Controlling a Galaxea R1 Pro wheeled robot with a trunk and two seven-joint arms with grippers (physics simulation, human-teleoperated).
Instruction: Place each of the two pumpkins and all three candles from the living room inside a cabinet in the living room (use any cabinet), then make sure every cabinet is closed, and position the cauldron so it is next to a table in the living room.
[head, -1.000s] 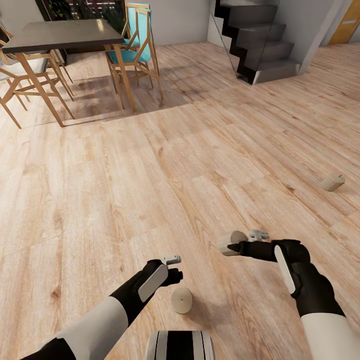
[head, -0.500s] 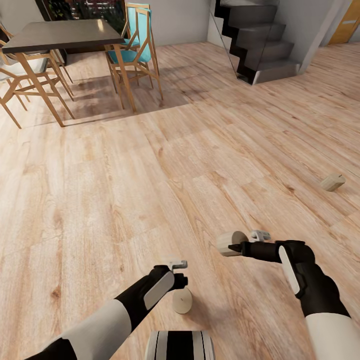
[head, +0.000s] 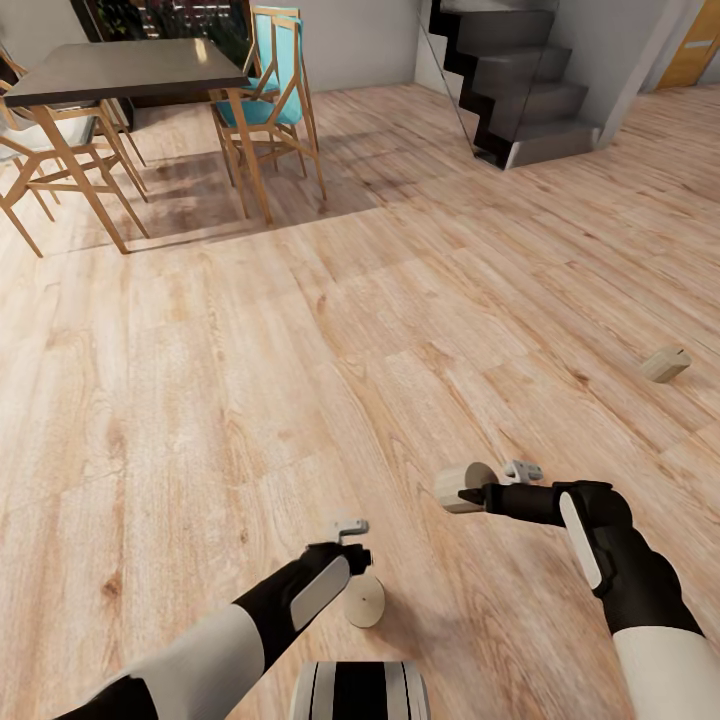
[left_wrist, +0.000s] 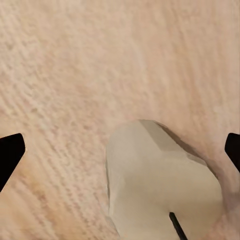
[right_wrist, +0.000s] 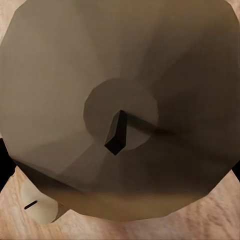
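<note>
Gathering candles off the floor (head: 300, 330) is the step in hand. The right tool (head: 462, 494) pinches 1 candle (head: 455, 484). The left tool (head: 358, 566), spread, hovers above a 2nd candle (head: 364, 603); it must lower and close. A 3rd (head: 665, 364) lies well apart.

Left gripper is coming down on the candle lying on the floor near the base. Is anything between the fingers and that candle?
Nothing visible. The left gripper hovers just beside the candle on bare wood floor. In the left wrist view the candle lies between the two dark fingertips, open, with only floorboards around it.
</note>
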